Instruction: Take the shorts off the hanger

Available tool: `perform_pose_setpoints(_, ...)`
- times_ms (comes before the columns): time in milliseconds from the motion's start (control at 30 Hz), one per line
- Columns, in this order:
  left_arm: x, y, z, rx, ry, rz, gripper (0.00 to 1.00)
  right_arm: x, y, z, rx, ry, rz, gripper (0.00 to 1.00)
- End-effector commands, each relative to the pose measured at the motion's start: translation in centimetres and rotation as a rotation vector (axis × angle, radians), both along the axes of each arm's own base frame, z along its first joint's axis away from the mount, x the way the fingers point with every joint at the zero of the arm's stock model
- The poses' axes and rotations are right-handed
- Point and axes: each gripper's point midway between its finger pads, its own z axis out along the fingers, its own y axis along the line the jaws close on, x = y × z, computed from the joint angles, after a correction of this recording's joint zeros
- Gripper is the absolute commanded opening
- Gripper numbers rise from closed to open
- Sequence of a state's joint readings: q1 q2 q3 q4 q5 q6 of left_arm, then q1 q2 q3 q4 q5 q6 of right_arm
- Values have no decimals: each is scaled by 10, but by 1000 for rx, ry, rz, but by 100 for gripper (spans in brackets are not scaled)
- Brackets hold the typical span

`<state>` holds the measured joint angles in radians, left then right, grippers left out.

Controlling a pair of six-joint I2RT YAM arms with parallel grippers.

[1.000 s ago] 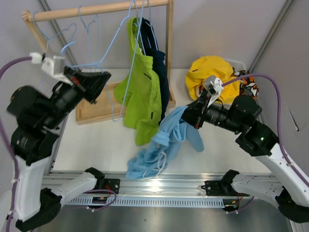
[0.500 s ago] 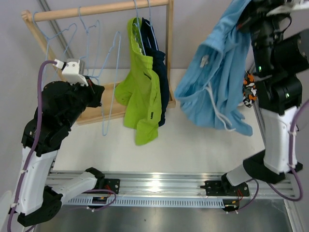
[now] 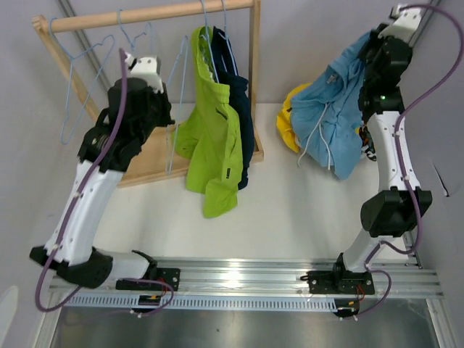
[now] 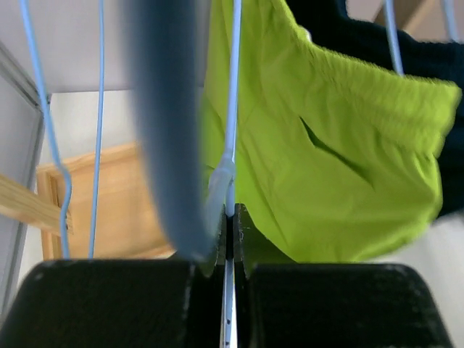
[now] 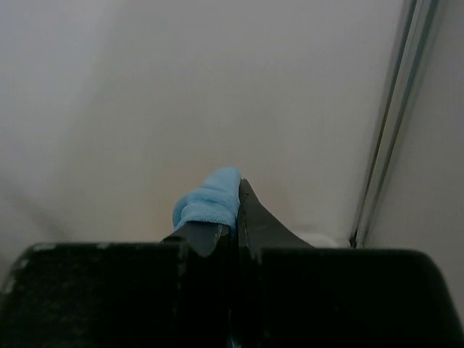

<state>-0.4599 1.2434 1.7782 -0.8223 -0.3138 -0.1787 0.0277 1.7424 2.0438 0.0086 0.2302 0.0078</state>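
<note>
Blue wire is what the left gripper (image 4: 230,217) has: its two black fingers are pressed together on one thin pale wire hanger (image 4: 233,109), with no shorts on it. Right behind that wire hang the lime green shorts (image 4: 326,159), and the dark navy shorts (image 4: 406,58) sit behind those. The right gripper (image 5: 235,210) is clamped on a fold of the light blue shorts (image 5: 210,203); its own camera sees only that bit of cloth and a plain grey wall (image 5: 145,94). The top view shows more: the right arm reaches high, and the light blue shorts (image 3: 330,119) dangle from it above the far right of the white counter (image 3: 290,210), off any hanger. Under them lie the yellow shorts (image 3: 286,123) in a heap, mostly hidden by the blue cloth. A tiny bit of the patterned shorts (image 3: 367,143) seems to peek out by the arm, too small to be sure. So that makes four shorts easy to count, and maybe a fifth. Two of them, green and navy, hang on the wooden rack (image 3: 145,14). Two more bare blue hangers (image 3: 80,87) hang to the left on the same rail, crowding the left arm.
</note>
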Motion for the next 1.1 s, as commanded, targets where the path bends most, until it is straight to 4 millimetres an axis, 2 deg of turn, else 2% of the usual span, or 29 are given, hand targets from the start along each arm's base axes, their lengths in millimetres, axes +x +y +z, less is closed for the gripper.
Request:
perform_pose_setpoints(0,42,7,42,-9,-116,73,0,9,6,-34,111,-19,58,0)
perform_pose_setpoints(33,49,13,55,-14,-134,96,0,12,4,-57,136,35,59,0)
perform_pose_setpoints(67,53,17,74,-23,-168,114,0,14,14,-105,163,170,112,3)
perform_pose_setpoints(100,61,18,75,-15,-164,124,0,13,26,-126,229,220,166,33)
perform_pose_setpoints(133,72,19,93,-21,-192,140,0,10,26,-146,256,265,215,50)
perform_pose_setpoints(167,80,22,93,-1,-187,159,0,-3,35,-181,281,313,253,64)
perform_pose_setpoints(200,87,23,89,20,-173,168,0,-13,43,-196,321,325,282,89)
perform_pose_setpoints(233,94,25,105,21,-216,182,0,-22,51,-201,330,300,316,95)
perform_pose_setpoints(267,98,30,103,39,-212,213,0,-43,53,-230,352,343,321,96)
perform_pose_setpoints(300,103,37,106,43,-225,234,0,-52,57,-240,363,354,336,98)
perform_pose_setpoints(333,105,41,106,43,-228,244,0,-62,73,-249,359,375,377,98)
perform_pose_setpoints(367,108,44,102,40,-221,249,0,-76,81,-248,355,377,397,98)
perform_pose_setpoints(400,114,52,99,34,-219,256,0,-87,86,-273,361,428,404,98)
perform_pose_setpoints(433,115,56,99,24,-220,263,0,-97,92,-280,353,452,430,98)
perform_pose_setpoints(467,119,59,96,24,-214,267,0,-109,99,-276,344,443,454,98)
perform_pose_setpoints(500,124,68,95,22,-212,283,0,-120,102,-293,346,479,457,98)
perform_pose_setpoints(533,128,71,93,21,-211,288,0,-130,106,-299,348,496,472,98)
perform_pose_setpoints(667,151,91,85,4,-209,328,0,-170,132,-307,318,501,556,98)
perform_pose_setpoints(733,159,91,88,-31,-228,312,1,-187,140,-309,300,500,575,98)
perform_pose_setpoints(900,179,90,77,-70,-217,284,2,-206,158,-311,262,515,598,98)
perform_pose_setpoints(1000,184,85,65,-76,-185,262,11,-209,162,-310,256,520,604,98)
perform_pose_setpoints(1067,186,84,56,-69,-157,258,21,-212,165,-312,252,529,612,98)
